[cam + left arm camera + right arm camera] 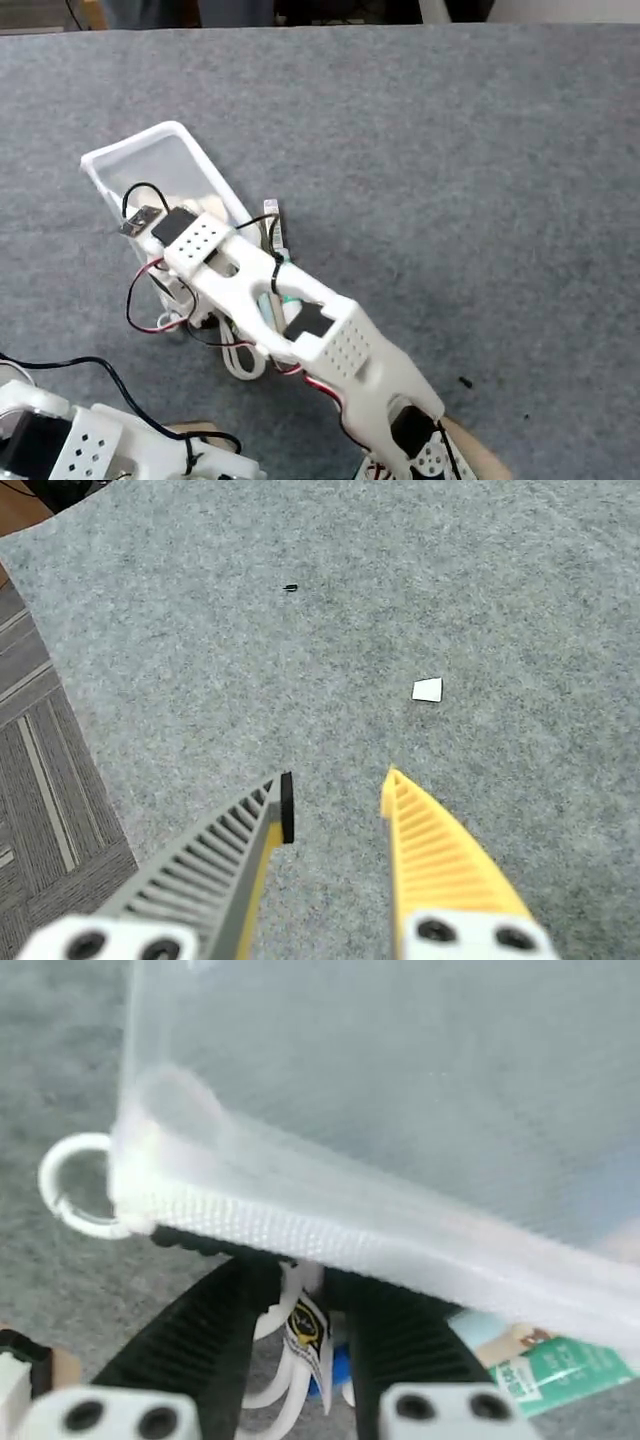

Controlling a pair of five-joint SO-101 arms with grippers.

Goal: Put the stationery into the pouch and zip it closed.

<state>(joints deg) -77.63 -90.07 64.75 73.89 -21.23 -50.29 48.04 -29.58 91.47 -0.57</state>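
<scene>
Pouch (150, 165): near the tabletop's left edge, under the right arm.
Done: not much, I think. A green packet (545, 1360) seems to lie outside the pouch.
Left to do: pack, then zip.
Right gripper (300, 1275): at the zip edge; cannot tell its grip.
Left gripper (338, 792): jaws apart, holding nothing.
Surface: grey felt (450, 150) with a white scrap (427, 690).
Room: striped carpet (40, 780) past the table.

Grey felt mat (480, 150) covered the table top. In the left wrist view a small white scrap (427, 690) lay flat on the felt, with a tiny dark speck (290, 587) well apart from it. Past the mat's edge were striped grey floor tiles (40, 780) and a brown wooden strip (12, 510) at the corner.
</scene>
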